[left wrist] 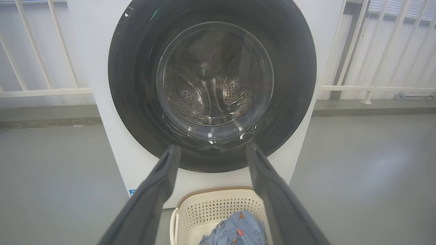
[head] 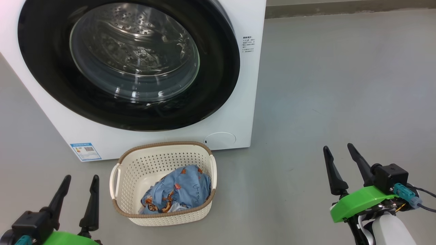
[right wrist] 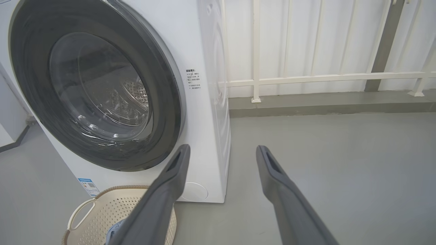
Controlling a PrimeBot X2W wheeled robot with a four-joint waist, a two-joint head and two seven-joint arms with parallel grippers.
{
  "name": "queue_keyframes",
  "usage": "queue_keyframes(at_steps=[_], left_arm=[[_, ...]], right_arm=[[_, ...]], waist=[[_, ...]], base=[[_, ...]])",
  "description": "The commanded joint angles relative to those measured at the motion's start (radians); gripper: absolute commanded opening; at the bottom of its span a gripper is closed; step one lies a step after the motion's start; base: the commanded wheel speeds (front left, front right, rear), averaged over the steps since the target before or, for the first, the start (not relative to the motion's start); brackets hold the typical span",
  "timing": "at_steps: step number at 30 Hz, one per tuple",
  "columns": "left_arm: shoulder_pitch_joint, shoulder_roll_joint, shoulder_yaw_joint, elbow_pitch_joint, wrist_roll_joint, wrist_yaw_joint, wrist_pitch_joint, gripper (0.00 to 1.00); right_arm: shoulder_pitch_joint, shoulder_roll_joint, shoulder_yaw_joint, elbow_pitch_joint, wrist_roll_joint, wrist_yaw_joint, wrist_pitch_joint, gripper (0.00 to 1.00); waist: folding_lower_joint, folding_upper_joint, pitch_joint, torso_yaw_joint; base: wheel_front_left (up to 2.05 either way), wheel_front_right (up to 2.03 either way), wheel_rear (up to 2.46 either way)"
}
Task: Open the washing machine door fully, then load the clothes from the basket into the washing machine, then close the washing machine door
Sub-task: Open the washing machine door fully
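My left fingers point(head: 92, 204) stood spread wide and held nothing at 7 o'clock in the head view, tips pointing toward 12. My right fingers point(head: 333, 173), spread just as wide and equally empty, hung at 4 o'clock over bare grey floor point(head: 340, 85), well apart from everything else.

Just beside the left pair, at 6 o'clock, the basket point(head: 163, 144) sat on the floor with the clothes point(head: 180, 192) bunched in its 5 o'clock corner. The basket's far rim lay close to the foot of the washing machine point(head: 245, 85), between the blue label point(head: 85, 151) at 8 o'clock and the round white flap point(head: 220, 140) at 6 o'clock.

The washing machine door point(head: 133, 58) was shut flush against the front at 11 o'clock, and I could see the steel drum through its glass. Through my left wrist camera the door stood dead ahead at 12 o'clock, above the basket. My right wrist camera had the door at 10 o'clock and a white railing point(right wrist: 323, 76) at 2 o'clock.
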Motion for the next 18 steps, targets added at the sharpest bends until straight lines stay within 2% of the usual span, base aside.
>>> queue_keyframes(at_steps=[1, 11, 18], left_arm=[[-0.022, 0.019, 0.038, -0.031, 0.001, -0.002, -0.006, 1.00], [-0.019, 0.018, 0.038, -0.033, -0.002, -0.002, -0.006, 1.00], [-0.019, 0.017, 0.040, -0.033, -0.008, -0.002, -0.006, 1.00]], right_arm=[[-0.034, 0.003, 0.018, -0.033, -0.008, -0.001, -0.012, 1.00], [-0.069, 0.008, -0.005, -0.060, 0.036, -0.001, -0.012, 1.00], [-0.101, 0.024, -0.053, -0.070, 0.192, -0.001, -0.012, 1.00]], waist=[[0.0000, 0.0000, 0.002, 0.001], [0.0000, 0.0000, 0.006, 0.002], [0.0000, 0.0000, 0.012, 0.005]], base=[[0.00, 0.00, 0.00], [0.00, 0.00, 0.00], [0.00, 0.00, 0.00]])
